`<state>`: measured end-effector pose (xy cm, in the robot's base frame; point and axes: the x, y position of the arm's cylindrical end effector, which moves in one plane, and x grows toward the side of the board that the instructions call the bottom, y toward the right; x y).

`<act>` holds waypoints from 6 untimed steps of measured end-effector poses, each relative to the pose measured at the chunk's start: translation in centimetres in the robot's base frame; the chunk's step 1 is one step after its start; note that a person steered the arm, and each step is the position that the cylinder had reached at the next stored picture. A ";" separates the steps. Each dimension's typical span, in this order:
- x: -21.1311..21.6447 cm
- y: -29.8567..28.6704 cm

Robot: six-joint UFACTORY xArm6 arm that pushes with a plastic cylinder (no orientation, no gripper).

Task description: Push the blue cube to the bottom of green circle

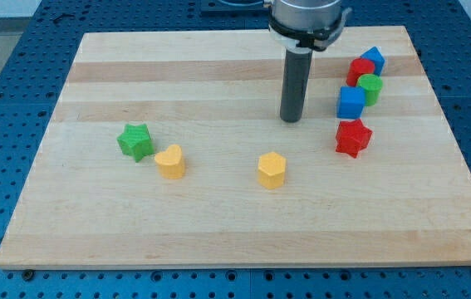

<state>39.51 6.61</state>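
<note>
The blue cube (350, 102) sits at the view's right on the wooden board, touching the green circle (370, 87), which lies just up and right of it. My tip (291, 120) rests on the board left of the blue cube, a short gap away, not touching any block. A red block (360, 69) and a second blue block (373, 58) stand just above the green circle.
A red star (353, 137) lies right below the blue cube. A yellow hexagon (272, 170) is below my tip. A yellow heart (170, 161) and a green star (135, 141) sit at the left. The board's (218, 232) right edge is near the cluster.
</note>
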 end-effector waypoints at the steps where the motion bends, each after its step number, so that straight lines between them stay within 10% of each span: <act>1: -2.0 0.1; 6: -1.5 8.8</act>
<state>38.01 15.40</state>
